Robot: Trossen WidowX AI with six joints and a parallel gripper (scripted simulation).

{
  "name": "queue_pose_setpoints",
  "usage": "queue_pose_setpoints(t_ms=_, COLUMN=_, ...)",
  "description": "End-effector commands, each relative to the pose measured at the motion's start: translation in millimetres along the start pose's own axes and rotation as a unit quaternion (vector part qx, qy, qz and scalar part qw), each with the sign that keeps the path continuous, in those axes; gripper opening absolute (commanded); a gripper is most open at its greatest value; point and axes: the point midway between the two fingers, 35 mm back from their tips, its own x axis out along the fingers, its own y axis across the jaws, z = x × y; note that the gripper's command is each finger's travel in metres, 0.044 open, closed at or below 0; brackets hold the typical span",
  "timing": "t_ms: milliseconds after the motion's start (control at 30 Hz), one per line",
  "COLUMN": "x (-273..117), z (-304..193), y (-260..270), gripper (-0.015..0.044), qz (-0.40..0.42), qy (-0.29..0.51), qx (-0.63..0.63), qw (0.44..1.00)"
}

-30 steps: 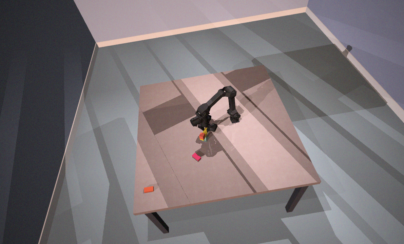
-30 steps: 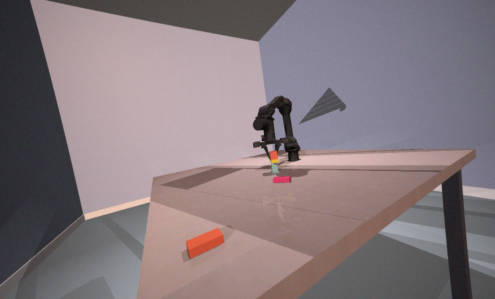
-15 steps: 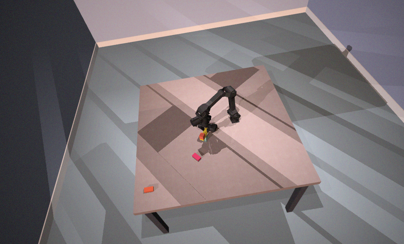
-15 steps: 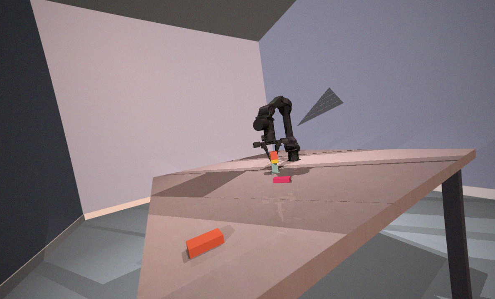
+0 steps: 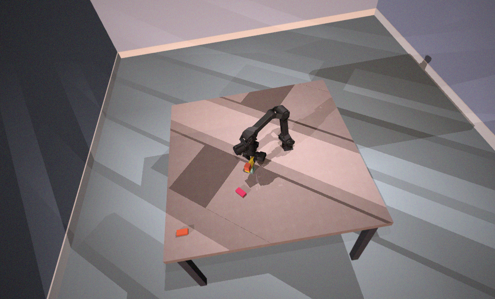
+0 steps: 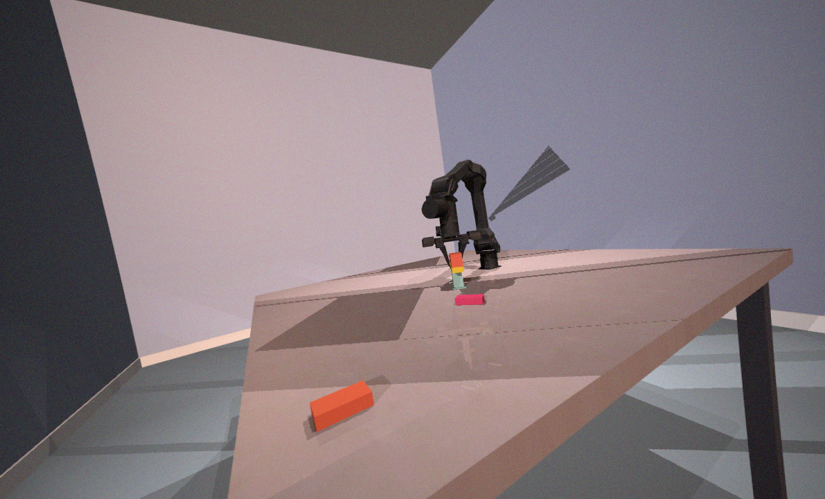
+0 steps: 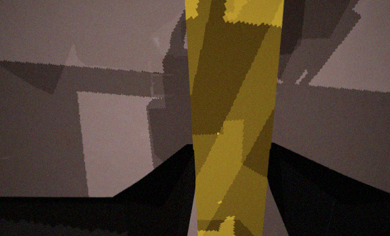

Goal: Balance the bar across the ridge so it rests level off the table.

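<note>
The yellow bar (image 5: 251, 161) (image 6: 458, 269) (image 7: 231, 98) is held between the fingers of my gripper (image 7: 229, 152), which is shut on it. An orange-red block (image 5: 247, 167) (image 6: 456, 259) sits on the bar's end that faces the top and exterior views. The pale green ridge (image 5: 252, 170) (image 6: 458, 281) stands on the table under the bar. The bar is clear of the table and looks roughly level. Any gap between bar and ridge is too small to tell. The wrist view shows the bar running lengthwise between both black fingers; the ridge is hidden there.
A pink-red block (image 5: 240, 192) (image 6: 469, 300) lies on the table (image 5: 297, 208) (image 6: 526, 347), close to the ridge on the top and exterior views' side. A larger orange block (image 5: 182, 232) (image 6: 341, 405) lies far off near a table corner. Strong shadows cross the table top.
</note>
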Motion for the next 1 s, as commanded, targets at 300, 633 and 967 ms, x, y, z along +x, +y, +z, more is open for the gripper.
queue_pose_setpoints(t_ms=300, x=1.3, z=-0.6, y=-0.3, gripper=0.0000, qz=-0.001, qy=0.001, qx=-0.002, qw=1.000)
queue_pose_setpoints(t_ms=633, x=2.3, z=-0.6, y=-0.3, gripper=0.0000, qz=-0.001, qy=0.001, qx=-0.002, qw=1.000)
queue_pose_setpoints(t_ms=967, x=3.0, z=-0.6, y=-0.3, gripper=0.0000, qz=-0.001, qy=0.001, qx=-0.002, qw=1.000)
